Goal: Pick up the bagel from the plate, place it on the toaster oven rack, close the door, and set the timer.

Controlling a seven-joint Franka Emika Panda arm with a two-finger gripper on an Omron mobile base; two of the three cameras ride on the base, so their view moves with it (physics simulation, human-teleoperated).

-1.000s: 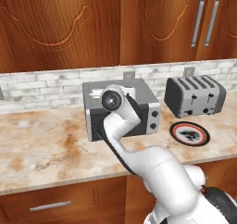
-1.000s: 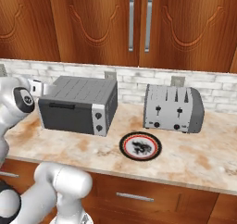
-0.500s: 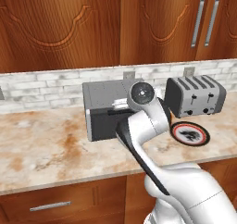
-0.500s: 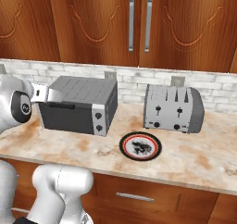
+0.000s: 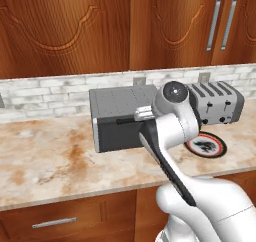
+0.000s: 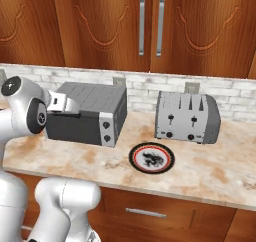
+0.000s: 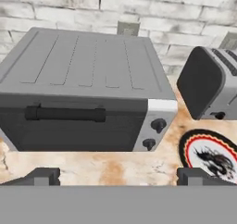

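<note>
The gripper (image 7: 118,174) hangs in front of the toaster oven (image 7: 88,91), fingers spread wide, one tip (image 7: 39,176) at seven o'clock in the hand view and the other at five, nothing between them.

The door (image 7: 69,126) is shut tight, its black bar handle (image 7: 65,114) lying straight across the top of the panel. That means the rack is hidden inside, so nothing can go in until that door comes down.

Over at four o'clock from the oven sits the plate (image 6: 152,158), red rim and dark pattern, flat on the counter (image 6: 210,173) just in front of the slot toaster (image 6: 187,117). And the bagel? I can't make one out on the plate in any view; only the dark pattern shows, so where it is I cannot tell.

The two knobs (image 7: 158,125) sit on the oven's right panel, one above the other, untouched as far as anyone can judge.

How far along this is, I can't say: bagel unaccounted for, door closed, timer unset. The first job looks like hooking that handle and dropping the door open, then going after the bagel.
</note>
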